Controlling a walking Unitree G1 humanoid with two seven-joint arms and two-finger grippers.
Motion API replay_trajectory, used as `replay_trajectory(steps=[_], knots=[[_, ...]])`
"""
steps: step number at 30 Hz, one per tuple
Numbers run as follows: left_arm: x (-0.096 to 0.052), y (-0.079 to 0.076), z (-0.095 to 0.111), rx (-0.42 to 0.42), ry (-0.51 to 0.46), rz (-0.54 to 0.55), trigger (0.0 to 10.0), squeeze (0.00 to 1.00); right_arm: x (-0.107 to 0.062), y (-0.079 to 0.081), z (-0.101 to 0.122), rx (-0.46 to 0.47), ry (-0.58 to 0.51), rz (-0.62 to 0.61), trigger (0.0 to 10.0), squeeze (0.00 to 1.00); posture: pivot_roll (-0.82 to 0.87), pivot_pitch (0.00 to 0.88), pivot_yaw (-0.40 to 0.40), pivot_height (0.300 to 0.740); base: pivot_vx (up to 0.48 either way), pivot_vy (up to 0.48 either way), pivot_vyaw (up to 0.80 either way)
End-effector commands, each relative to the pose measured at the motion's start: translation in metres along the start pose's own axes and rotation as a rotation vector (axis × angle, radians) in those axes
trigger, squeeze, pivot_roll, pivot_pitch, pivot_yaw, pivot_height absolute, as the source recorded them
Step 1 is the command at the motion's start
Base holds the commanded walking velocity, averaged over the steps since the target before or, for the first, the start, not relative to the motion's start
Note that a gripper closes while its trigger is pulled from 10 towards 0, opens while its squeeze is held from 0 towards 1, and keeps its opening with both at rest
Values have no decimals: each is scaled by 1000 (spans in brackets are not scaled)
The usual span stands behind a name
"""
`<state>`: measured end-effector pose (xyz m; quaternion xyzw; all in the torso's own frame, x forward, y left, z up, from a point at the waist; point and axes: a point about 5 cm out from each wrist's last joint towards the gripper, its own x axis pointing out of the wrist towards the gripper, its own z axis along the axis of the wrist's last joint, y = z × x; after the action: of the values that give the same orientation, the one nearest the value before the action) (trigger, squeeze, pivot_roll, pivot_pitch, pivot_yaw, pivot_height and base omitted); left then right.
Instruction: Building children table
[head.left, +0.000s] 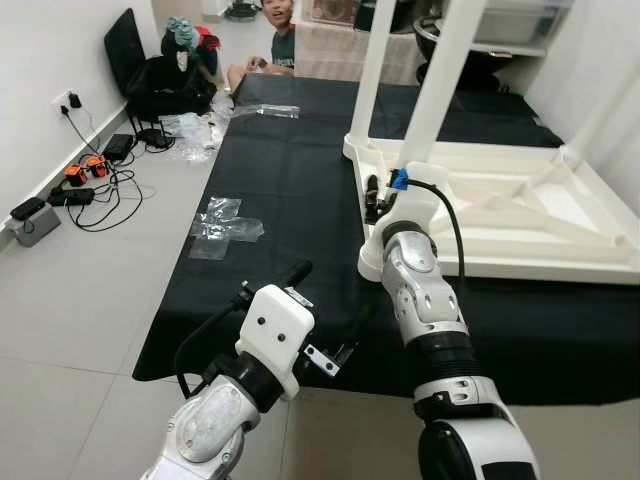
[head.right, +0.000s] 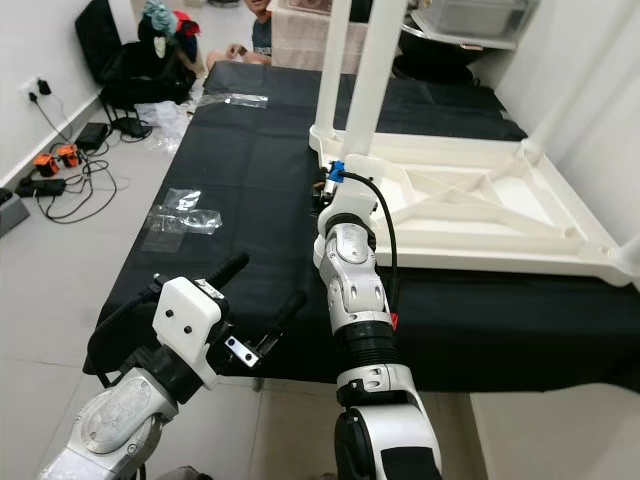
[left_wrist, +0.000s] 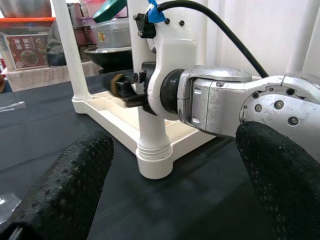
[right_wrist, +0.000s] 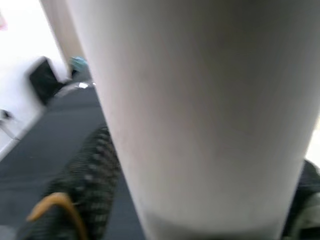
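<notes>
The children's table lies upside down as a white tabletop (head.left: 520, 215) on a black cloth (head.left: 290, 190) spread over a raised work surface, toward the cloth's right side. Two white legs stand up from the corners of the tabletop nearest the cloth's middle: a near leg (head.left: 440, 75) and a far leg (head.left: 372, 70) behind it.

The right end effector (left_wrist: 131, 90) is at the base of the near leg, low on the post just above its threaded collar. In the right wrist view the leg sits between the black fingers (right_wrist: 85, 180), one on each side and close against it, so the end effector looks closed around the leg, though the contact itself is blurred.

The left end effector (head.left: 325, 315) hovers over the near edge of the cloth, well apart from the table. Its two fingers are spread wide and hold nothing.

A person (head.left: 275, 40) sits on the floor beyond the far edge of the cloth. Clear plastic bags (head.left: 225, 225) lie at the cloth's left edge, and cables (head.left: 100, 185) trail by the wall.

The step in hand appears to be seating or tightening this leg in its corner socket. The next move probably calls for turning the leg about its own axis with a firm grip, keeping it upright so the thread does not cross, while the tabletop stays put
</notes>
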<state>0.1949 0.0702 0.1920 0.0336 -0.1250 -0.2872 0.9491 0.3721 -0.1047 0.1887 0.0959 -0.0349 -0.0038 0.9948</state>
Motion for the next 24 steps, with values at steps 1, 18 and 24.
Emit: replay_trajectory(steps=[1,18,24], knots=[[1,0,-3,-7,16,2,10000,0,5,11,11,36,-42,160,10000,0,73,93,-94,740,0,0,0],[3,0,-3,-8,10,4,10000,0,-34,26,26,112,87,1208,10000,0,69,95,-97,740,0,0,0],[3,0,-2,-12,6,2,10000,0,-39,32,13,68,155,1343,10000,0,71,98,-95,740,0,0,0]])
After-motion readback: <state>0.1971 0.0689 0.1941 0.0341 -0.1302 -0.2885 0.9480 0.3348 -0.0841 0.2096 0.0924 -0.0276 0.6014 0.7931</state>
